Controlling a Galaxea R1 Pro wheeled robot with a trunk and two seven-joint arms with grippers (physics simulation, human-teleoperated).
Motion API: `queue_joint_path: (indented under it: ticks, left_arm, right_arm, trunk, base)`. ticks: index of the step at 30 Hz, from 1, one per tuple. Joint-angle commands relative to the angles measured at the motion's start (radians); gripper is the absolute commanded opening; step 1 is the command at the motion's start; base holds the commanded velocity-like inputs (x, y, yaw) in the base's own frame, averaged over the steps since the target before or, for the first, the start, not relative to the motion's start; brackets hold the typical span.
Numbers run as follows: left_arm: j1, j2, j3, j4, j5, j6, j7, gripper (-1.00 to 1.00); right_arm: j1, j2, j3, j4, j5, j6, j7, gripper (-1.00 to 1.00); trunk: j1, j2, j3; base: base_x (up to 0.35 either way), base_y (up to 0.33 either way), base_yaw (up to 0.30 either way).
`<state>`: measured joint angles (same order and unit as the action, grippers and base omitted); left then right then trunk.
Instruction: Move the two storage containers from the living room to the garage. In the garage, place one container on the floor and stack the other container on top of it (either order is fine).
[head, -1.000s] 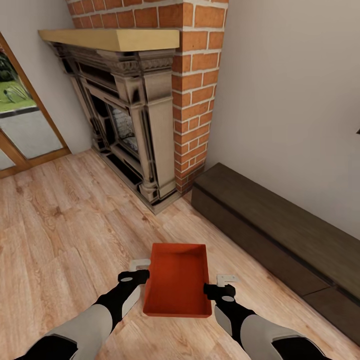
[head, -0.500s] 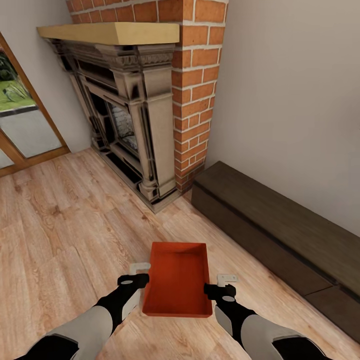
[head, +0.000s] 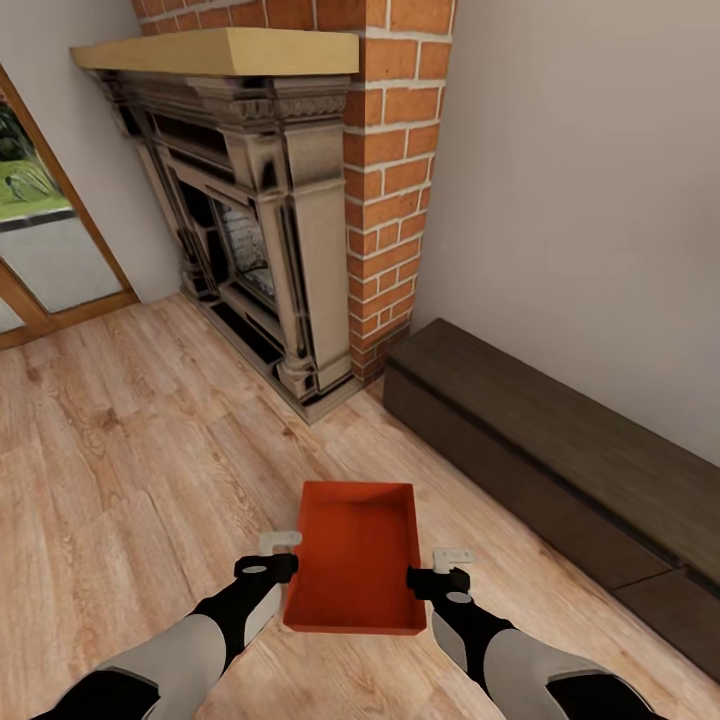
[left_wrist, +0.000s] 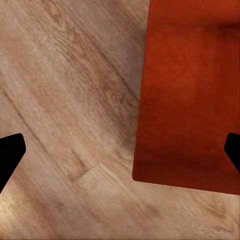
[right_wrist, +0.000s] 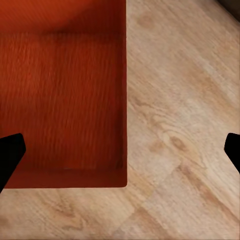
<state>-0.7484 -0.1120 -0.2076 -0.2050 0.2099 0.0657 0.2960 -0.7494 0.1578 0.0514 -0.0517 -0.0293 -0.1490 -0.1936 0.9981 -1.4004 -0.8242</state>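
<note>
One orange storage container (head: 353, 560) sits on the wood-plank floor (head: 120, 470) between both grippers. The left gripper (head: 280, 553) and right gripper (head: 437, 567) straddle its side walls, jaws spread wide. A dark bench (head: 560, 450) crowds the right; the fireplace (head: 250, 230) stands far ahead.

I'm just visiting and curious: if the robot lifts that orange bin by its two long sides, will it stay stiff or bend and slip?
The storage container is lidless with thin plain walls, so its sides may flex a little when squeezed. It is empty, so probably light. The walls look smooth and taper slightly, so it might slide in the left pincer and right pincer, both wide open astride its side walls.
</note>
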Motion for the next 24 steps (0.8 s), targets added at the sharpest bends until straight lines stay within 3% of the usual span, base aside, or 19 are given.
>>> queue_joint_path:
  ticks: [1, 15, 24]
  left_arm:
    - [0.0, 0.0, -0.009, -0.002, 0.009, 0.005, 0.006, 1.0]
    - [0.0, 0.0, -0.01, -0.002, 0.006, 0.006, 0.006, 1.0]
    - [0.001, -0.003, -0.01, 0.023, -0.068, 0.006, -0.003, 1.0]
  right_arm:
    - [-0.001, 0.0, 0.005, 0.001, -0.003, -0.003, -0.004, 1.0]
    - [-0.001, 0.0, 0.004, 0.001, -0.003, -0.004, -0.003, 1.0]
    - [-0.001, 0.0, 0.005, 0.001, 0.001, -0.004, -0.002, 1.0]
  trunk:
    - [0.004, -0.008, -0.004]
    - [0.058, -0.106, -0.048]
    - [0.092, -0.169, -0.076]
  base:
    - [0.0, 0.0, 0.0]
    - [0.0, 0.0, 0.0]
    - [0.0, 0.0, 0.0]
